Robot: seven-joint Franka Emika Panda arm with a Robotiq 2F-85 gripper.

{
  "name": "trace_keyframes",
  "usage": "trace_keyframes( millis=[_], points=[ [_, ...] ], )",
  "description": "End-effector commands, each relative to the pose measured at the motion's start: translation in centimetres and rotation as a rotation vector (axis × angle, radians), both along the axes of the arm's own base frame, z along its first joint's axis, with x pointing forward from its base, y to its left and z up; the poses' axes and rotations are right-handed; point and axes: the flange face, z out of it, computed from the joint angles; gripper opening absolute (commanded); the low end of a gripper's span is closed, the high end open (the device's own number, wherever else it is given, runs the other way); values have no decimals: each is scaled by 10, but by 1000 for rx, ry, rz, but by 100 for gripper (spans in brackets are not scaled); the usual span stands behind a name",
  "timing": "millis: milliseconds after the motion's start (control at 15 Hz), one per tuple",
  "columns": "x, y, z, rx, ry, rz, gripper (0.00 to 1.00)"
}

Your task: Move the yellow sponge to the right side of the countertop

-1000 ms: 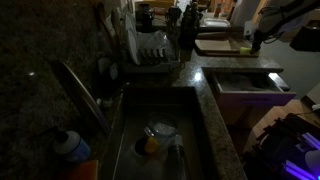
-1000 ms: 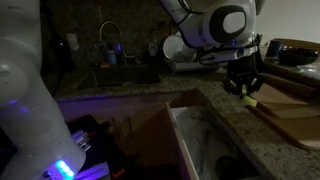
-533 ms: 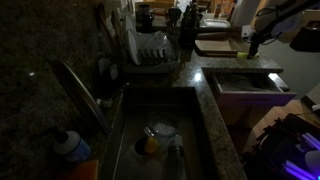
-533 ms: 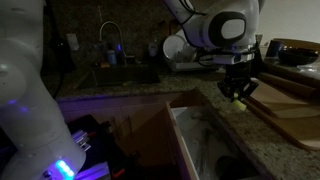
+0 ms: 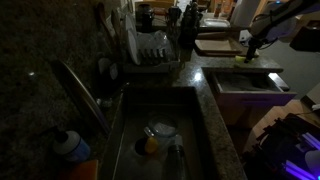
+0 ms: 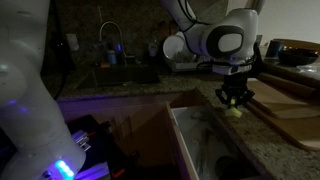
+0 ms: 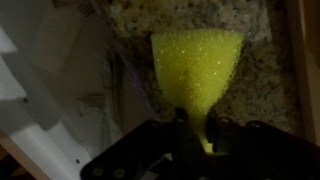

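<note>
Sponge (image 7: 197, 62): yellow-green, porous, flat block. It's squeezed to a narrow waist at the near end and fans out wide at the far end. End effector (image 7: 196, 122) is clamped on that narrow end, fingers almost together with only crushed foam between them.

In an exterior view the sponge (image 6: 235, 112) hangs under the end effector at the front edge of the countertop (image 6: 236, 140), just beside the board (image 6: 290, 112). I can't tell if it touches the granite. Open drawer (image 6: 200, 150) sits just below that edge, contents too dark for me to read.

Sink (image 5: 192, 112) holds a pale bowl (image 5: 160, 129) and a round orange item (image 5: 148, 146) next to it. Rack (image 5: 150, 55) behind the sink holds upright plates.
</note>
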Motion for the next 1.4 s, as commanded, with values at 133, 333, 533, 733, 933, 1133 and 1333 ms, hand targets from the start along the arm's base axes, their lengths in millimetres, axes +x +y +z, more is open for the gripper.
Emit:
trace_keyframes(
  millis=[133, 333, 533, 733, 933, 1133, 1333],
  points=[
    [7, -1, -10, -50, -49, -33, 40],
    [7, -4, -12, -59, -48, -81, 57],
    [8, -6, -7, -76, -79, -103, 81],
    [10, -4, -1, -68, -84, -104, 98],
    [9, 7, 18, -1, -75, -67, 100],
    [6, 25, 71, 41, -87, -3, 100],
    [18, 24, 76, 2, -112, -7, 100]
  ],
)
